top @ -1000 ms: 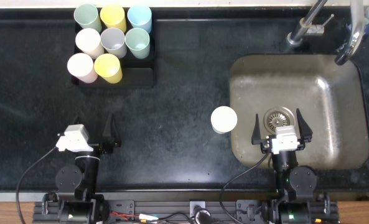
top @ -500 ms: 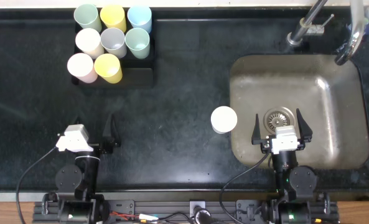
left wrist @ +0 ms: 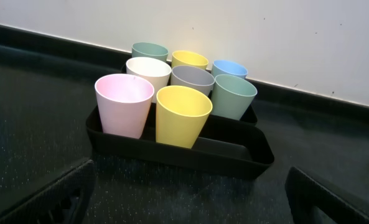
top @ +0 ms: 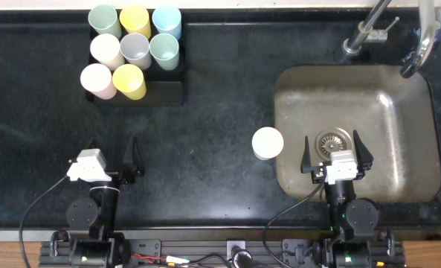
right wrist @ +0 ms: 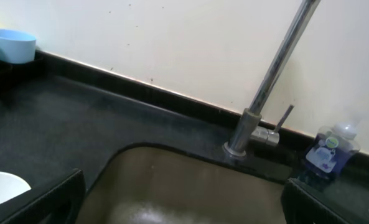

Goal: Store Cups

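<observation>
Evidently most of the job is done: eight cups (top: 135, 49) stand in the tray (top: 169, 92) well ahead of the left gripper (top: 114, 152), whose jaws are spread wide and hold nothing, and one corner of it looks free. What is left, I judge, is the white cup (top: 268, 143), on the counter (top: 220, 89) just to the left of the right gripper (top: 332, 151), whose jaws also gape empty over the sink (top: 398, 112).

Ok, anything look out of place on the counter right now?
One white cup stands alone on the counter by the sink, at its left rim, apart from the eight cups in the black tray, whose corner slot nearest the sink is empty. Nothing spilled or tipped.
</observation>
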Controlling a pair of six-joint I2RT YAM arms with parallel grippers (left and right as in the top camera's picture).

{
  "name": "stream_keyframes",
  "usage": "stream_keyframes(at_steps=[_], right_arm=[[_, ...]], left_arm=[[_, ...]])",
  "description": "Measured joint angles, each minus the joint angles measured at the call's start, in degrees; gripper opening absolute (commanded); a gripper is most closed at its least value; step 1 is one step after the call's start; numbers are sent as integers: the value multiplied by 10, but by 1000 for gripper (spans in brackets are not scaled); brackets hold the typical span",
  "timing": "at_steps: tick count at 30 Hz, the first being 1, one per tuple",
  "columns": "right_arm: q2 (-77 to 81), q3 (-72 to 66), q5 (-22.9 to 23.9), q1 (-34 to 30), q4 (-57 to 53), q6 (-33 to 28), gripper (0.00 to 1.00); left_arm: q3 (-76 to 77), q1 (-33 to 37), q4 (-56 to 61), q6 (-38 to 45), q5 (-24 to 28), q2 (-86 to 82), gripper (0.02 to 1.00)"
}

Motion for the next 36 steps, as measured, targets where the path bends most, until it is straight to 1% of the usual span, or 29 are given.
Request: stream_keyframes(at_steps=[4,6,8,10,14,18,20,22,24,29,32,36], right_arm=[[0,1,-3,0,21,18,998],[1,15,-11,0,-12,22,996],[11,65,-31,0,-100,25,996],[43,146,-52,0,-205,28,998],[177,381,-77,0,-405,32,1000],[365,622,-78,5,-641,33,996],[461,706,-77,16,-748,35,998],[554,756,-74,31,-811,35,998],[634,772,-72,48,-826,35,998],[787,772,-66,84,-814,22,998],[848,772,-58,97,-797,14,998],[888,772,-46,102,-777,4,998]], left_arm=[[0,0,0,0,0,0,1000],[0,0,0,0,0,0,1000],[0,0,0,0,0,0,1000],[0,0,0,0,2,0,1000],[0,0,0,0,3,0,1000],[0,0,0,0,5,0,1000],[0,0,0,0,6,0,1000],[0,0,0,0,7,0,1000],[0,0,0,0,7,0,1000],[0,0,0,0,7,0,1000],[0,0,0,0,7,0,998],[0,0,0,0,7,0,1000]])
